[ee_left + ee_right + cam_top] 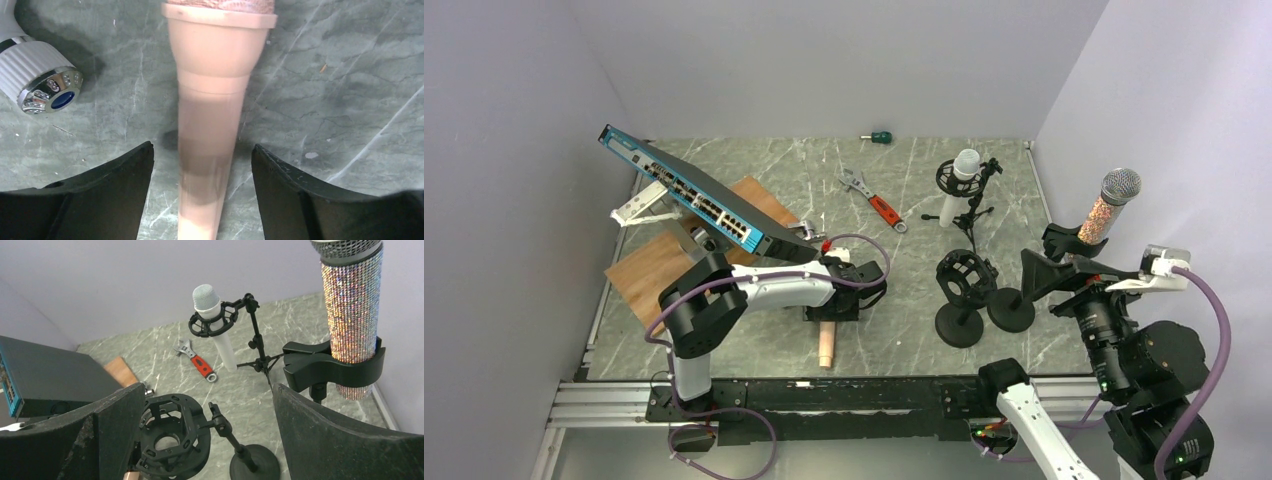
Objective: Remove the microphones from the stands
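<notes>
Okay, mic point(215, 125): peach-pink tapered body, lying flat on the marble table point(904, 300), near its front edge.
Left gripper point(202, 147): low over it, fingers point(115, 185) parted either side of the handle, gaps both sides, gripping nothing.
Right gripper point(207, 387): spread wide, holding nothing.
Stands: glitter mic point(350, 315) clipped upright; white mic point(215, 325) in its shock mount point(195, 326).

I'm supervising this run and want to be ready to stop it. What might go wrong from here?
1. The pink microphone lies on the table between the fingers of the open left hand; being round, it may roll, or be dragged if a finger clips it on lifting.
2. The open right hand sits close to the glitter microphone in its clip; a pull could tip its stand onto the empty shock mount.
</notes>
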